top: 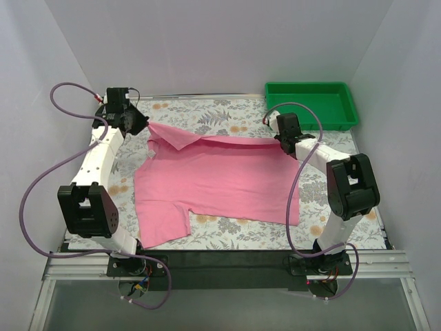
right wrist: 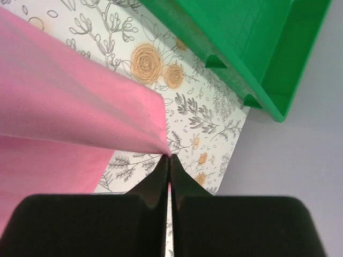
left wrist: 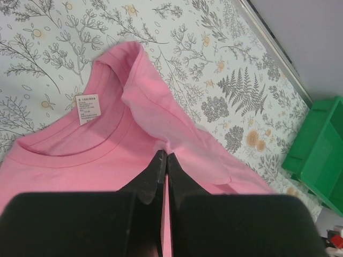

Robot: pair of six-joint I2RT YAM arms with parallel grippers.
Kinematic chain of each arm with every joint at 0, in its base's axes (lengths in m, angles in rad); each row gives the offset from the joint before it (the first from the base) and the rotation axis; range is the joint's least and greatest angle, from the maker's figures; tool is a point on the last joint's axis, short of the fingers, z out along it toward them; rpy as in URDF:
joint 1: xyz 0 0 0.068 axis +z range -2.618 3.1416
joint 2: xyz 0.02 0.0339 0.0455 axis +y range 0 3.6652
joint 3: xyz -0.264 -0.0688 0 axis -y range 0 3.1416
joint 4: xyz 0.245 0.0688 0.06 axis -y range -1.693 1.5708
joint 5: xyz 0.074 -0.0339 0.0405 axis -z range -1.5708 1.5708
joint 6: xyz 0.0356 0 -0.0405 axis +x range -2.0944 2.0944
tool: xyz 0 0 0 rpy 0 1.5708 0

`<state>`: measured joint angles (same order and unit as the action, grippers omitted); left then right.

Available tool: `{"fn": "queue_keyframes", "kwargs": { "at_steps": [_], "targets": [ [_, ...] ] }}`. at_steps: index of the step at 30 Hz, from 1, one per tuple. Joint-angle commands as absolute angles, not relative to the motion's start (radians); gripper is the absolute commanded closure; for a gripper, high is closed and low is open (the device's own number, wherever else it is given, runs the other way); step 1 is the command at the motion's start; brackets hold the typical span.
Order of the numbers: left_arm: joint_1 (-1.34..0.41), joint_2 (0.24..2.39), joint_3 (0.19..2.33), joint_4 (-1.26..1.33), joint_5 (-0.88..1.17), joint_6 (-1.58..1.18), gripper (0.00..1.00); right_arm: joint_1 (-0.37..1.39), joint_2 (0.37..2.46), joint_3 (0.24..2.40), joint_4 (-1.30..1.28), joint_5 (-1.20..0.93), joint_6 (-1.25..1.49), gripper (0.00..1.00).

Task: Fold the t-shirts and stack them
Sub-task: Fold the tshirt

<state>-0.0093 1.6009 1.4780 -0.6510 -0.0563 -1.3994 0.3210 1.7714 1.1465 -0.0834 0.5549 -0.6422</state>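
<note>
A plain pink t-shirt (top: 220, 181) lies spread on the floral table, its far edge lifted. My left gripper (top: 141, 125) is shut on the shirt's far left shoulder. In the left wrist view the gripper (left wrist: 165, 155) pinches a fold of pink fabric (left wrist: 161, 115) beside the collar with its white label (left wrist: 89, 108). My right gripper (top: 282, 140) is shut on the far right corner of the shirt. In the right wrist view the gripper (right wrist: 168, 157) holds the tip of the pink corner (right wrist: 80, 107) above the table.
A green plastic tray (top: 313, 103) stands at the far right corner, just beyond my right gripper; it shows in the right wrist view (right wrist: 252, 48) and the left wrist view (left wrist: 319, 155). White walls surround the floral table (top: 207, 114).
</note>
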Motion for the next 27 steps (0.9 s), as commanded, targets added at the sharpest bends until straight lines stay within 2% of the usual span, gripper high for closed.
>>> {"fn": "queue_keyframes", "kwargs": {
  "at_steps": [1,22,24,27],
  "targets": [
    [-0.002,1.500,1.454,-0.641,-0.028,-1.417,1.00,0.336,1.729,1.132,-0.100,0.575,-0.598,0.99],
    [-0.002,1.450,1.175,-0.586,-0.055,-1.442,1.00,0.364,1.764,1.057,-0.166,0.505,-0.485,0.99],
    [-0.002,1.451,1.152,-0.584,-0.052,-1.445,1.00,0.364,1.770,1.052,-0.181,0.496,-0.474,0.95],
    [-0.002,1.437,1.132,-0.583,-0.052,-1.447,0.90,0.364,1.766,1.058,-0.218,0.480,-0.447,0.90]
  ]
}}
